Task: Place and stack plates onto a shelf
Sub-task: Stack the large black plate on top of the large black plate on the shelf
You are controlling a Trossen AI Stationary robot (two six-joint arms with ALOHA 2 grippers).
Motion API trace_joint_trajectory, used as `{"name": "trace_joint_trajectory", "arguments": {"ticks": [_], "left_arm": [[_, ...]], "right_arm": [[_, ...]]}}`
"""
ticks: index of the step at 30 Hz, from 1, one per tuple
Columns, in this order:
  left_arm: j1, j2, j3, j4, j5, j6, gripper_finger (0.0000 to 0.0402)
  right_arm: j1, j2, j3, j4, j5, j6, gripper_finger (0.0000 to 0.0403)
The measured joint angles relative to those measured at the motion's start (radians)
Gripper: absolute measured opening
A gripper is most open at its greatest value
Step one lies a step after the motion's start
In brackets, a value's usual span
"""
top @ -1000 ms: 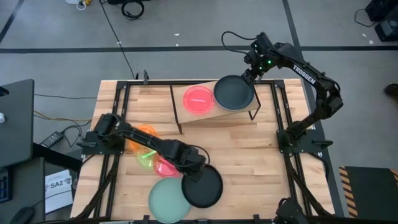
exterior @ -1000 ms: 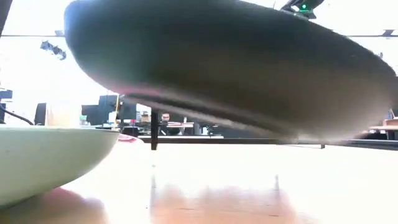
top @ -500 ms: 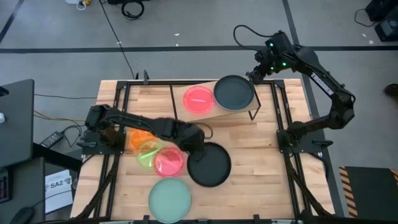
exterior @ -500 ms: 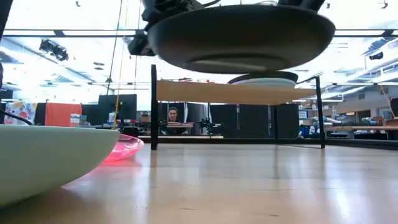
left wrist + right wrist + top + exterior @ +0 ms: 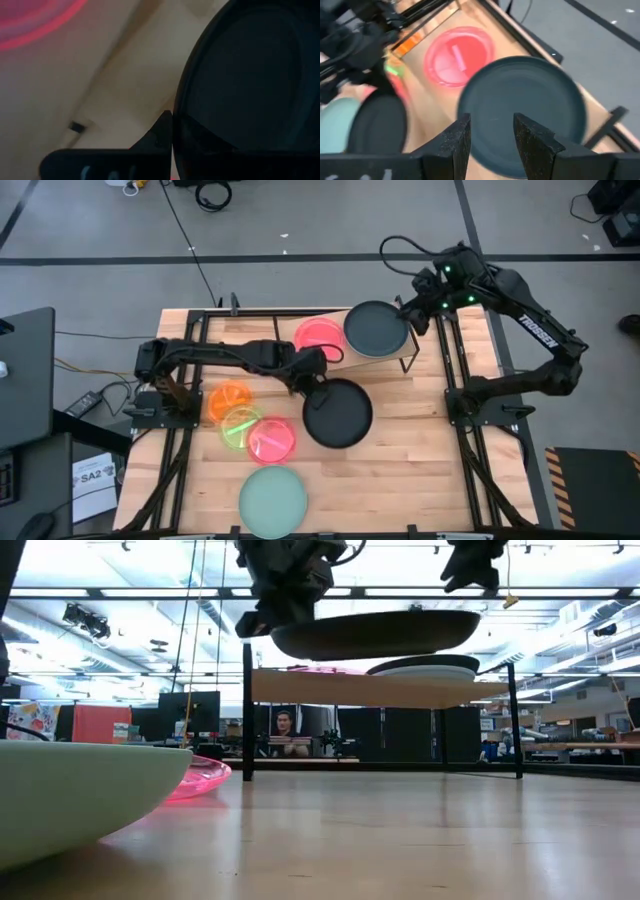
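Note:
My left gripper [image 5: 305, 380] is shut on a large black plate [image 5: 337, 412], held in the air in front of the slanted wooden shelf [image 5: 385, 363]. On the shelf lie a red plate [image 5: 318, 337] and a second black plate [image 5: 375, 328]; the low view shows a lighter plate [image 5: 420, 672] under that black one. My right gripper [image 5: 490, 135] is open and hovers above the shelf's black plate [image 5: 522, 112], near its right rim, touching nothing. The orange [image 5: 230, 397], neon-green [image 5: 238, 425], pink [image 5: 270, 438] and mint-green [image 5: 272, 498] plates lie flat on the tabletop. My left gripper pinches the black plate by its rim [image 5: 181, 125], on the side facing the table's left and far edge. The fingers [image 5: 160, 132] come down steeply from the table's left. The plate is lifted clear [image 5: 375, 632], close to level, at about the shelf's height.
The shelf stands on thin black legs [image 5: 247, 710] at the far middle of the slatted tabletop [image 5: 420, 450]. The loose plates cluster at the table's left and near side. Black frame rails [image 5: 455, 370] run along both side edges. A person sits in the room behind.
My left gripper has carried the black plate up and toward the far edge, from beside the mint-green plate to just in front of the shelf; the plate stays near level. My right gripper has risen higher above the shelf's black plate.

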Motion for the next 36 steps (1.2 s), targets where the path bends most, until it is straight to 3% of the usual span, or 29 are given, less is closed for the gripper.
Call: {"name": "trace_joint_trajectory", "arguments": {"ticks": [5,16,32,36], "left_arm": [[0.027,0.000,0.000,0.009,0.000,0.042,0.0016],[0.029,0.000,0.000,0.017,0.001,0.062,0.0016],[0.028,0.000,0.000,0.031,0.001,0.061,0.0016],[0.029,0.000,0.000,0.042,0.001,0.061,0.0016]], "right_arm": [[0.099,0.009,0.000,-0.015,0.005,0.042,0.0154],[0.310,0.012,-0.126,-0.002,0.146,0.169,0.0154],[0.536,0.012,-0.366,0.365,0.171,0.271,0.0154],[0.568,0.013,-0.398,0.388,0.200,0.274,0.0154]]}}
